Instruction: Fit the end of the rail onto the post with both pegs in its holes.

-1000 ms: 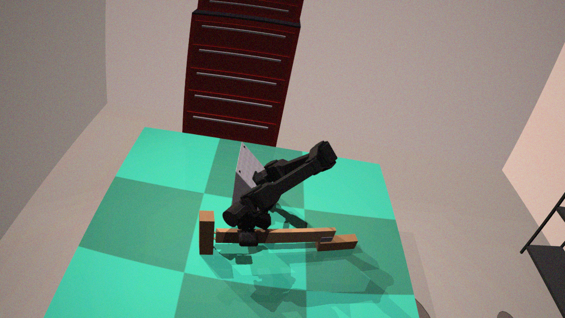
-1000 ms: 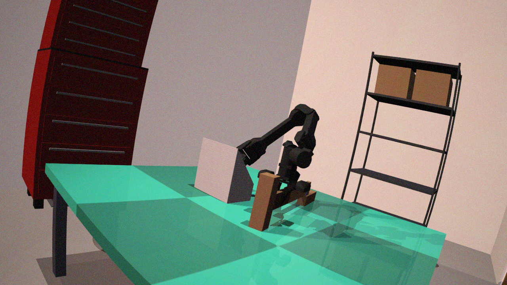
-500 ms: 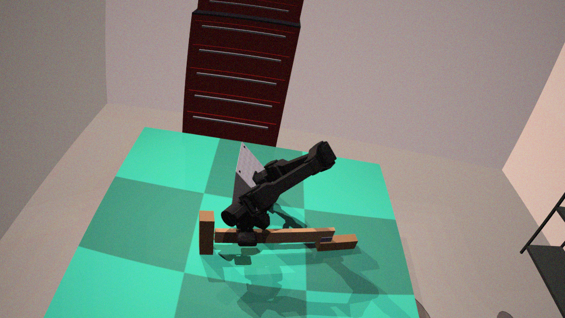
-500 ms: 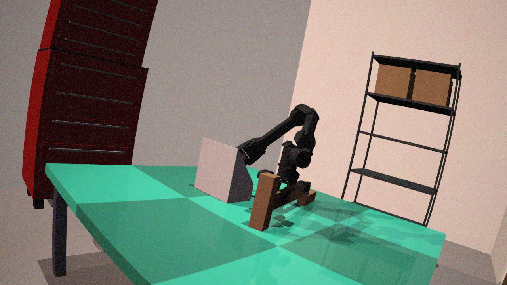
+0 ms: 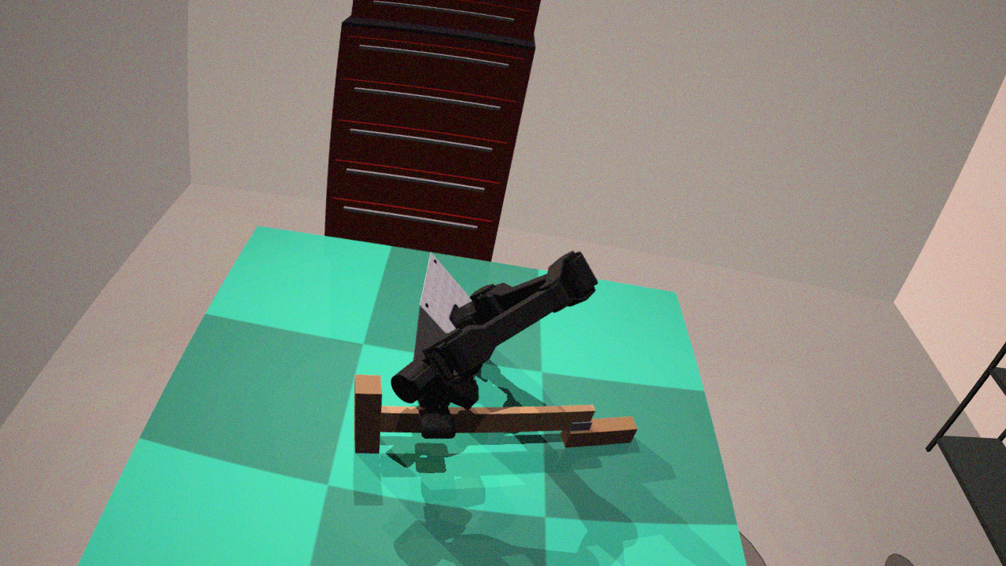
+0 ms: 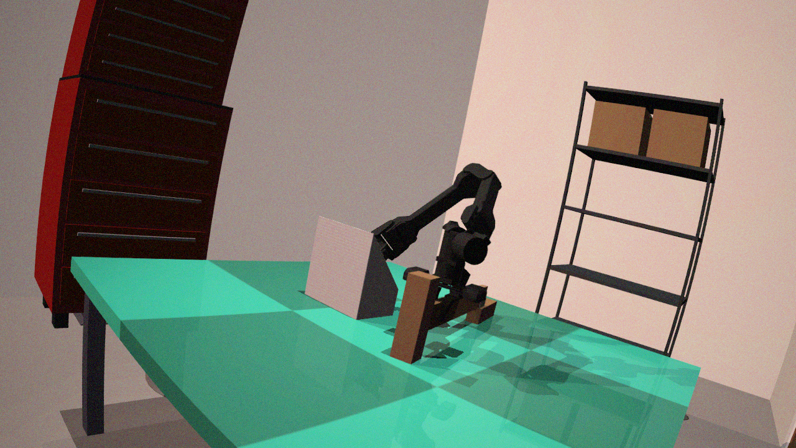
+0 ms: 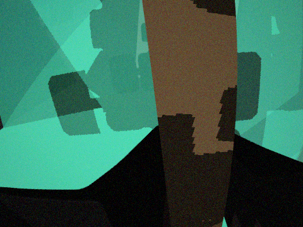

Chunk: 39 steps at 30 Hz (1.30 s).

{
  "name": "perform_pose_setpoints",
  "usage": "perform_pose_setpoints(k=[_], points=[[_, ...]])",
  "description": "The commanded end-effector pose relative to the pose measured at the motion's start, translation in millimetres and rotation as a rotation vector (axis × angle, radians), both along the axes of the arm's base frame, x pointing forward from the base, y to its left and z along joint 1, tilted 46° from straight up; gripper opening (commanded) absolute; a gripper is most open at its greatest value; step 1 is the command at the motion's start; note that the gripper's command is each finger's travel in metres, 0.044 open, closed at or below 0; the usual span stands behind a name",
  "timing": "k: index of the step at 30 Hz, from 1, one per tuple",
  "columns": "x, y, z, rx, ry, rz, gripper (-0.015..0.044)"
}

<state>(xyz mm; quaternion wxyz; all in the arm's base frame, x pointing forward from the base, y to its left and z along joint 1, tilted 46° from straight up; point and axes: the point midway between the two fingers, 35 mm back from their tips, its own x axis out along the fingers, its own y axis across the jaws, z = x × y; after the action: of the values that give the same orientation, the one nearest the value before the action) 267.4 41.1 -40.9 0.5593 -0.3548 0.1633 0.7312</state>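
Pincer (image 5: pixel 435 420) clamped on rail (image 5: pixel 520 417); rail end against post (image 5: pixel 368 412) at 9 o'clock; footboard block (image 5: pixel 604 431) at 3 o'clock.

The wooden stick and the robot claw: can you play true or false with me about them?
1. The claw is squeezing the long rail. True.
2. The rail's end reaches the post in the top view. True.
3. The rail's far end has left the footboard block. False: it meets the block there.
4. The shelf holds no boxes. False: two brown boxes sit on top.
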Motion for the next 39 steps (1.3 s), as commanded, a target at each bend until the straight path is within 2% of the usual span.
perform_pose_setpoints(k=[1,6,23,27,31,39], points=[[4,-4,0,-0.001,-0.010,-0.007,0.0000],[4,-5,-1,-0.001,-0.010,-0.007,0.0000],[1,-1,-1,0.000,0.000,0.000,0.0440],[0,-1,1,0.000,0.000,0.000,0.0440],[-6,-3,38,-0.001,-0.008,-0.007,0.0440],[-7,-3,41,-0.001,-0.009,-0.007,0.0440]])
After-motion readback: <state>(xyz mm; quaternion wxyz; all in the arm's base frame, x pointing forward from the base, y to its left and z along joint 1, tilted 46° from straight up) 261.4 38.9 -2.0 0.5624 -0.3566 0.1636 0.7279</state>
